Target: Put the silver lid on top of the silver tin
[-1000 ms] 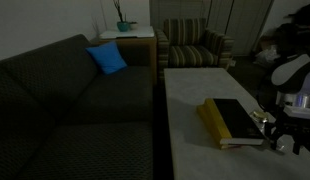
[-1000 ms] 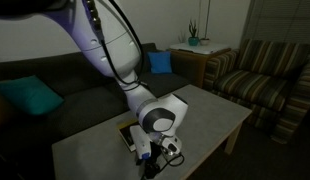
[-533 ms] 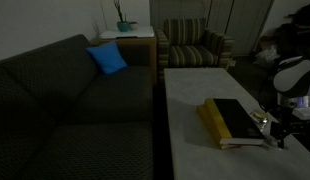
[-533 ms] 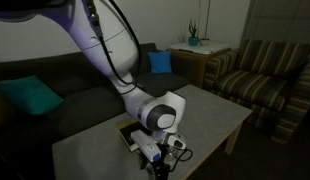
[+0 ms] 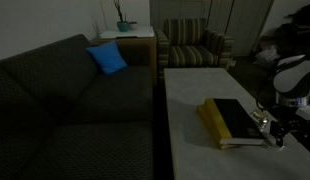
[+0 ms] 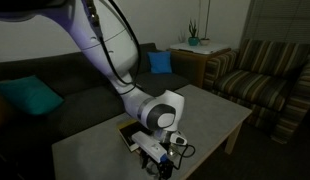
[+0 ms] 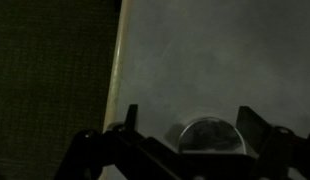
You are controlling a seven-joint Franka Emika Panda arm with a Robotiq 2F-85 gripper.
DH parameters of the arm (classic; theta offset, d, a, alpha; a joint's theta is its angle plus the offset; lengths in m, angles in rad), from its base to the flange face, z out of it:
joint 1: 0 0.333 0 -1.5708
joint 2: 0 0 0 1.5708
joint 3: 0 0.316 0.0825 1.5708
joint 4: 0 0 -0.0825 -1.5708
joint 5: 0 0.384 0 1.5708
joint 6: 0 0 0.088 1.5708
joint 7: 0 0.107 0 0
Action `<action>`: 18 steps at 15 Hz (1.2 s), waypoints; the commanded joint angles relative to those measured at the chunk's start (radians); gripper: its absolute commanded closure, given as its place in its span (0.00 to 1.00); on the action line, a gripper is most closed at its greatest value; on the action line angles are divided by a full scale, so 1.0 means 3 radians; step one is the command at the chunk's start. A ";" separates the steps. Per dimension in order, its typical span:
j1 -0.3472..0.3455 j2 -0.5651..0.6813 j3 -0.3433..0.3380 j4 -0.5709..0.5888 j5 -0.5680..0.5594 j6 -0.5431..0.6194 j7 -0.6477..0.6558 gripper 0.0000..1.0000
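In the wrist view a small round silver tin with a shiny rim sits on the pale table, low in the picture. Its top looks flat and grey; I cannot tell the silver lid apart from it. My gripper is open. Its dark fingers stand on either side of the round piece, apart from it. In both exterior views the gripper hangs low over the table beside the book. A small silver glint shows there.
A black-and-yellow book lies on the white table next to the gripper. The table edge runs up the wrist view. A dark sofa with a blue cushion and a striped armchair stand around.
The jaws have spread wider over the last second. The wrist has shifted slightly over the same spot beside the book.
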 commanded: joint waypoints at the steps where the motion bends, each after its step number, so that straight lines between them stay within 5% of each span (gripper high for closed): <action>1: -0.0090 0.0000 0.0104 0.0053 0.0064 -0.0048 0.0002 0.00; 18: -0.0164 0.0000 0.0221 0.0158 0.0479 -0.0151 0.0272 0.00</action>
